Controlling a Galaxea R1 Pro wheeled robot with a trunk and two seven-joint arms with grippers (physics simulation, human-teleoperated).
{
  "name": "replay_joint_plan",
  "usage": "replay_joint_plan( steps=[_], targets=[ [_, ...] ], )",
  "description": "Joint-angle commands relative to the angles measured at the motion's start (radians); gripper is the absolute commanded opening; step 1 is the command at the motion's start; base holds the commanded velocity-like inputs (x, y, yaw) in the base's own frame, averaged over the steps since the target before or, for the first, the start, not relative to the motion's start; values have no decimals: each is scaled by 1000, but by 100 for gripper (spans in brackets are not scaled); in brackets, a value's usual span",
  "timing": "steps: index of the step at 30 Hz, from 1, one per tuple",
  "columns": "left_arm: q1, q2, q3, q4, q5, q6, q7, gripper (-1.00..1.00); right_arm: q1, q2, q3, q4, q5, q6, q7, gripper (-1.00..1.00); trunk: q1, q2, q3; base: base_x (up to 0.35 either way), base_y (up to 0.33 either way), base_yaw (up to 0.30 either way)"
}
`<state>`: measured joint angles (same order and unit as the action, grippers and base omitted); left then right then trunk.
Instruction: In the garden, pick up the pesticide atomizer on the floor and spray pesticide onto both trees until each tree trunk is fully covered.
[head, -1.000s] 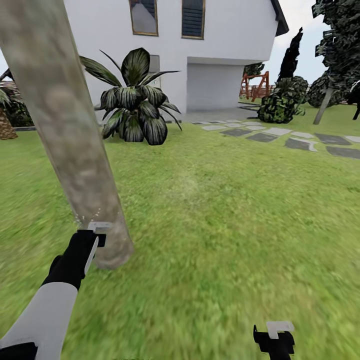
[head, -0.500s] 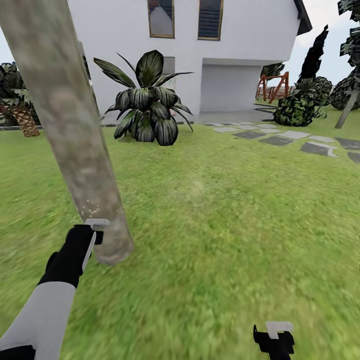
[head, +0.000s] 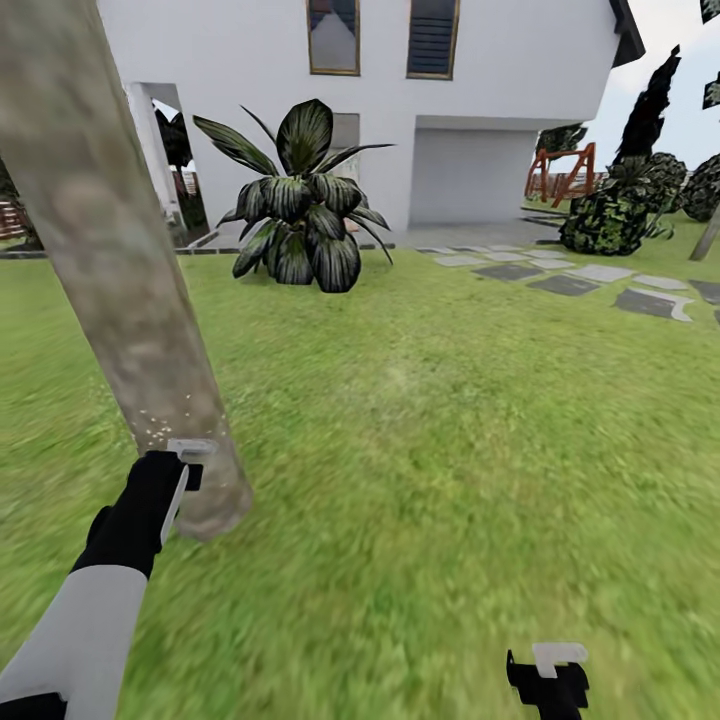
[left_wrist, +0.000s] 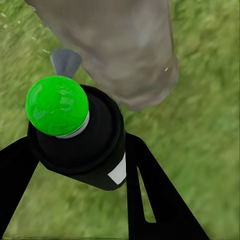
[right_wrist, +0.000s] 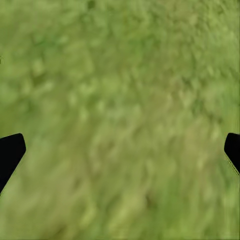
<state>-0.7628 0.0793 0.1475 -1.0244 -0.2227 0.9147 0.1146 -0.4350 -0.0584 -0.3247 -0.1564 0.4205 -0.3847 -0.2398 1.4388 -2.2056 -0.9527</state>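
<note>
Pesticide atomizer (left_wrist: 82, 142), dark with a green-lit top, is clamped between the left gripper (head: 178, 470) fingers (left_wrist: 150, 195), held just beside the base of one tree trunk (head: 120, 270) at the near left. One leafy shrub (head: 300, 215) is seen farther back. At the near right, the right gripper (head: 548, 675) is spread wide over grass (right_wrist: 120, 120), holding nothing.

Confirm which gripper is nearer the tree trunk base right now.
Left. The left gripper, clamped on the pesticide atomizer, sits right beside the tree trunk near its base. The right gripper hangs open over grass, well off to the trunk's right.
</note>
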Motion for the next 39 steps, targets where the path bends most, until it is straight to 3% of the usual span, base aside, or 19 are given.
replay_joint_plan(
  steps=[1, 6, 16, 20, 23, 39],
  targets=[
    [5, 2, 0, 0, 2, 3, 3, -100, -1, 0, -7, 1, 11, -3, -3, 100, 0, 0, -1, 189, -234, 271],
    [16, 6, 9, 10, 2, 1, 3, -100, -1, 0, -7, 1, 11, -3, -4, 100, 0, 0, -1, 149, -242, 275],
    [106, 5, 9, 24, 3, -18, 3, -100, -1, 0, -6, 1, 12, -3, -4, 100, 0, 0, -1, -46, -163, 276],
    [109, -3, 10, 32, 11, -113, 3, -100, -1, 0, -6, 1, 12, -3, -4, 100, 0, 0, -1, -4, -3, 276],
    [109, -7, 10, 84, 15, -179, 4, -100, -1, 0, -6, 2, 12, -3, -3, 100, 0, 0, -1, 0, 0, 123],
    [110, -20, 9, 112, 15, -183, -4, -100, -1, 0, -7, 1, 12, -3, -4, 100, 0, 0, -1, 262, -65, 3]
  ],
)
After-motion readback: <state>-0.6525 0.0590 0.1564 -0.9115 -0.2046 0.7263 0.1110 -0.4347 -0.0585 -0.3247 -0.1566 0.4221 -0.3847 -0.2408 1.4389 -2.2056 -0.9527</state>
